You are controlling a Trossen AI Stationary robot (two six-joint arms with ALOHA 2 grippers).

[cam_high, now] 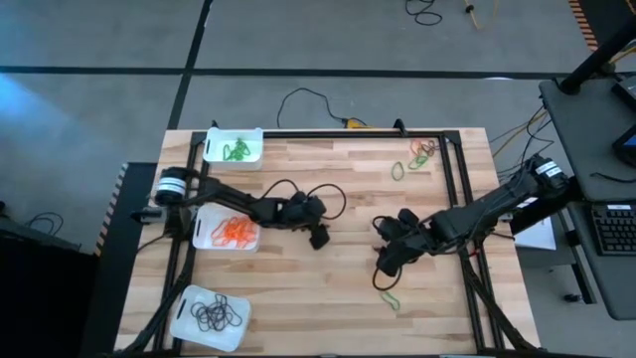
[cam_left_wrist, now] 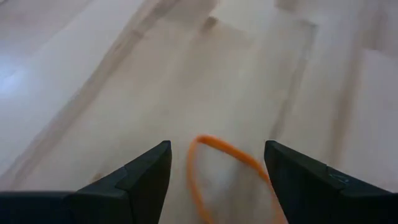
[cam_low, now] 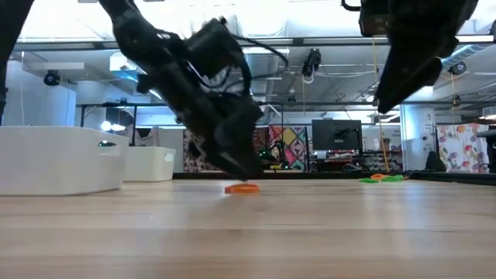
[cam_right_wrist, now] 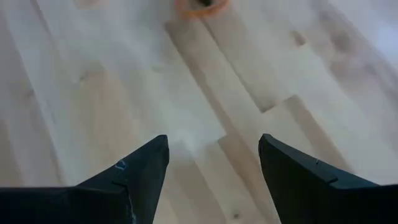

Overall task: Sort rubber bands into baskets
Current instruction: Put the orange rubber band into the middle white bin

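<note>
An orange rubber band (cam_left_wrist: 231,163) lies flat on the wooden table, also seen in the low view (cam_low: 242,187). My left gripper (cam_left_wrist: 217,146) stands open just above it near the table's middle (cam_high: 320,239), one finger on either side of the loop. My right gripper (cam_right_wrist: 214,140) is open over bare wood right of the middle (cam_high: 386,267). Three white baskets stand along the left edge: the far one (cam_high: 215,151) with green bands, the middle one (cam_high: 204,227) with orange, the near one (cam_high: 189,323) with black.
A small heap of orange, green and black bands (cam_high: 419,154) lies at the far right, a green band (cam_high: 397,171) beside it. Another green band (cam_high: 390,298) lies near the front edge. Black frame rails (cam_high: 452,189) and cables border the table.
</note>
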